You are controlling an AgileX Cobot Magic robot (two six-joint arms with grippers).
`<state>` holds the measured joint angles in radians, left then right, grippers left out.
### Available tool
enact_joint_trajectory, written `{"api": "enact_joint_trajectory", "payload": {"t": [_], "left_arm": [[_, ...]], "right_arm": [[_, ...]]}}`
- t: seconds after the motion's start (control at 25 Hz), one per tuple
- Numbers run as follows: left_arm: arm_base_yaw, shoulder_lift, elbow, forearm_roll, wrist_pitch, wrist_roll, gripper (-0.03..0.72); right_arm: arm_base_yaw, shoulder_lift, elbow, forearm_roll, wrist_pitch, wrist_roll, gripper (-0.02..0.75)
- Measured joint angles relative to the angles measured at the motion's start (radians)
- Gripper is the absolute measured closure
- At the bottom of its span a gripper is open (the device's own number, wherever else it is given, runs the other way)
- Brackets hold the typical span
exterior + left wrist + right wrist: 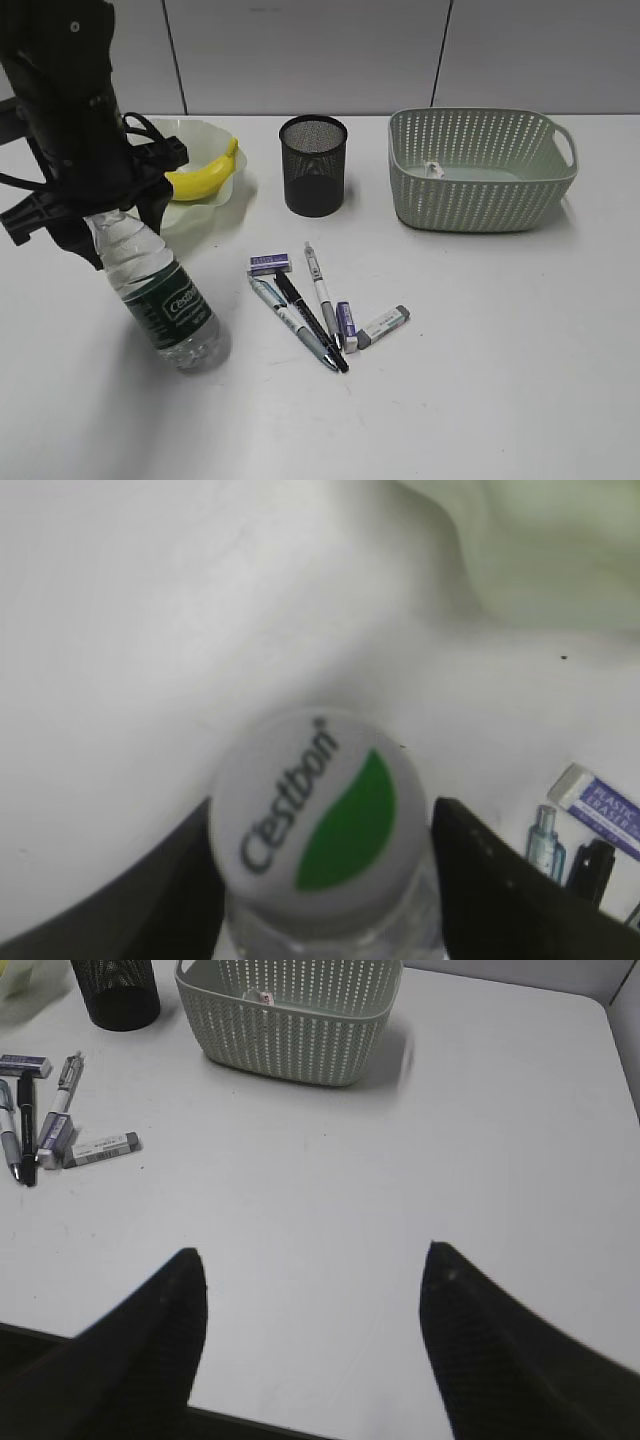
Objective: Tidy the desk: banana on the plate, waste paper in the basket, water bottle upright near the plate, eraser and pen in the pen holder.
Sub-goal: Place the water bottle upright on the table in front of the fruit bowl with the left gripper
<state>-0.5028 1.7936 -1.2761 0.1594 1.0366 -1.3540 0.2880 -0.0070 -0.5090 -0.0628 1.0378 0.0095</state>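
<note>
1. Left tool (325, 880): clenched about the neck of the water bottle (165, 300), one dark finger (510, 900) seen at each side of the white cap (315, 815) in the left wrist view. In the exterior view the fingertips are visible just below the black arm body.
2. Water bottle: held tilted, cap end up and leaning left, its base at or near the surface (500, 380); contact cannot be told. It is placed in front of the plate (205, 135). The label is partly readable; the neck is covered by the arm.
3. Banana (208, 175): laid on the plate, its left end hidden behind the arm.
4. Plate: left portion blocked by the arm; only a blurred pale edge is shown in the left wrist view.
5. Pen holder (313, 165): upright between plate and basket (480, 170); its interior is too dark to make out.
6. Waste paper (432, 169): a small white scrap seen inside the basket, against the back wall.
7. Pens (305, 315): three, fanned on the surface in front of the pen holder.
8. Erasers (270, 264): three sleeved blocks beside the pens, print partly readable.
9. Right tool (310, 1290): released, fingers spread wide above bare surface, well apart from all items; not shown in the exterior view.
</note>
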Motion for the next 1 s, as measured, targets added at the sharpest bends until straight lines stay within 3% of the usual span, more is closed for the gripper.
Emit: {"api": "enact_joint_trajectory", "payload": {"t": [0.52,1.0], "left_arm": [[-0.092,-0.043,0.001,0.205,0.016,0.057,0.258],[-0.092,-0.043,0.001,0.238,-0.004,0.06,0.261]], "right_arm": [[0.0,0.0,0.0,0.0,0.0,0.0,0.21],[0.0,0.0,0.0,0.0,0.0,0.0,0.21]]}}
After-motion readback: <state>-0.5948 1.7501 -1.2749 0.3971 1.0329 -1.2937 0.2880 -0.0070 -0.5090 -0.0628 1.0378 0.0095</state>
